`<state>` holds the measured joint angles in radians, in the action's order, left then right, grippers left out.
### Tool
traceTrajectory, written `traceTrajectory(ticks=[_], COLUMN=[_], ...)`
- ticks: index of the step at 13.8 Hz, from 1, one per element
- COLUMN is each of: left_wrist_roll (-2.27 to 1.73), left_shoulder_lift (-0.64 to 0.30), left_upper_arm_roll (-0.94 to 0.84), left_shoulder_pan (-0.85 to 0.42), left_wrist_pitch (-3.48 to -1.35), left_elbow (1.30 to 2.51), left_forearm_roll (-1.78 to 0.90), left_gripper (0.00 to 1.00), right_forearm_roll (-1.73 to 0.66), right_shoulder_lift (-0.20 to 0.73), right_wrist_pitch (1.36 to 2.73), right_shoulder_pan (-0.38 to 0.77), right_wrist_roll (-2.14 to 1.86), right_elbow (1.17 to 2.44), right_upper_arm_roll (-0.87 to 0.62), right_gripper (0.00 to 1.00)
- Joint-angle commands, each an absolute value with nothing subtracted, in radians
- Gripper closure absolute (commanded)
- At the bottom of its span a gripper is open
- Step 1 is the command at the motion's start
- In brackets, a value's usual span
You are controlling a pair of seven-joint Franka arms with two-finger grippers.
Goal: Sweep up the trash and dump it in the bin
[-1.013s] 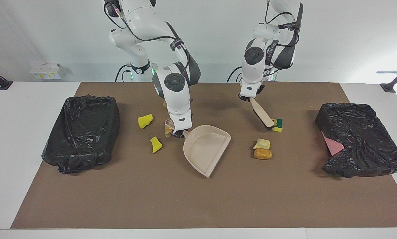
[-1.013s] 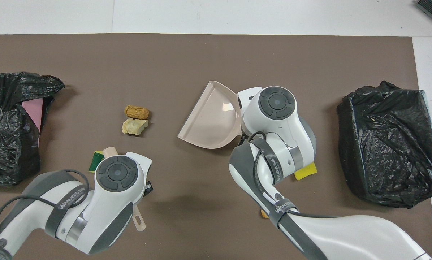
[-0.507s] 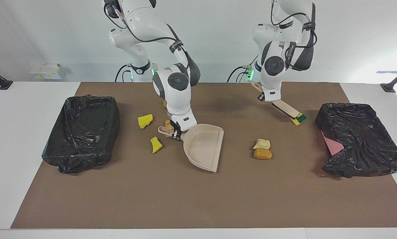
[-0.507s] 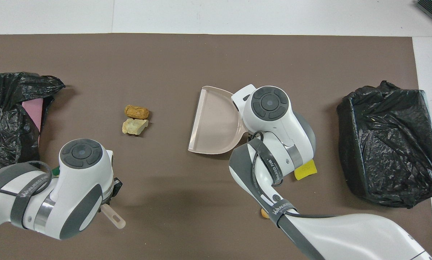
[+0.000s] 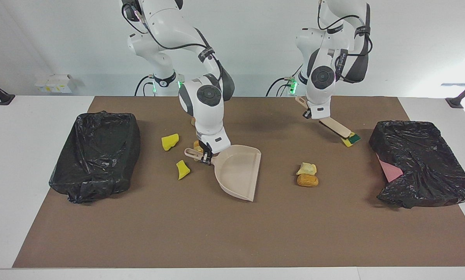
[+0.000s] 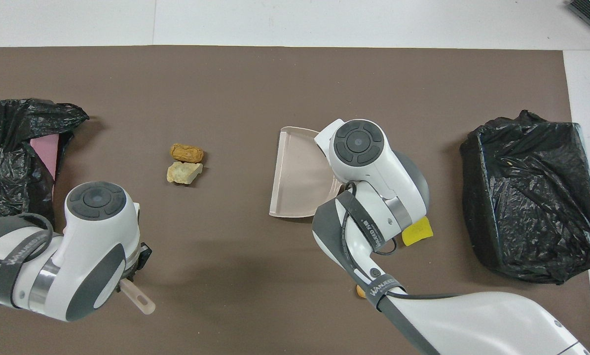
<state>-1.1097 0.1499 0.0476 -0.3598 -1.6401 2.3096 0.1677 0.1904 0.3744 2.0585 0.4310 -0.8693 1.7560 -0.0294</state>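
Start at the right arm's end of the table: locate the black-lined bin (image 5: 96, 155), nothing visible inside.

Next, find two yellow foam chunks (image 5: 170, 141) on the mat between that bin and the dustpan (image 5: 238, 173). Note a tan scrap (image 5: 197, 147) just beside the dustpan handle.

Confirm the right gripper (image 5: 206, 156) low over the mat, fingers pinched on the dustpan handle, with the pan mouth turned toward the left arm's end. Treat the pan as not yet loaded.

Continue to the pale scrap (image 5: 306, 168) touching the tan-orange scrap (image 5: 307, 180), well apart from the pan mouth.

Check the left gripper (image 5: 308, 114), fingers clamped on the brush (image 5: 335, 127) (handle end only). See the brush head slanted down against the yellow-and-green sponge (image 5: 352, 139), near the second bin (image 5: 423, 167).

Expect these faults:
- Sponge rolling aside under a slanted brush head.
- Pan lip riding over light foam instead of scooping it.
- Scraps near the handle knocked farther by the right gripper.

Regard the brown mat (image 5: 232, 233) as flat and matte on a white table (image 5: 7, 175), before a plain pale wall.
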Motion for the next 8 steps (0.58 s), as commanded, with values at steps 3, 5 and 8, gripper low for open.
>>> traceTrajectory(ticks=[3,5,8], left_wrist_roll=[-0.999,-0.971,-0.902], left_shoulder_lift=[0.241,0.236,0.187], left_upper_arm_roll=[0.040,0.040,0.031], left_shoulder_pan=[-0.217,-0.207,-0.222], left_wrist_pitch=[-1.719,-1.829,-1.966], left_elbow=[2.446,2.471,2.445], left_forearm_roll=[0.181,0.151,0.034], left_gripper=[1.00,1.00,1.00], right_forearm_roll=[0.215,0.216,0.215], right_shoulder_lift=[0.374,0.376,0.376], right_wrist_pitch=[2.037,2.037,2.039], right_shoulder_pan=[0.425,0.425,0.423], right_wrist_roll=[-0.913,-0.916,-0.916], right_elbow=[1.758,1.756,1.756], right_upper_arm_roll=[-0.035,-0.034,-0.034], right_gripper=[1.00,1.00,1.00])
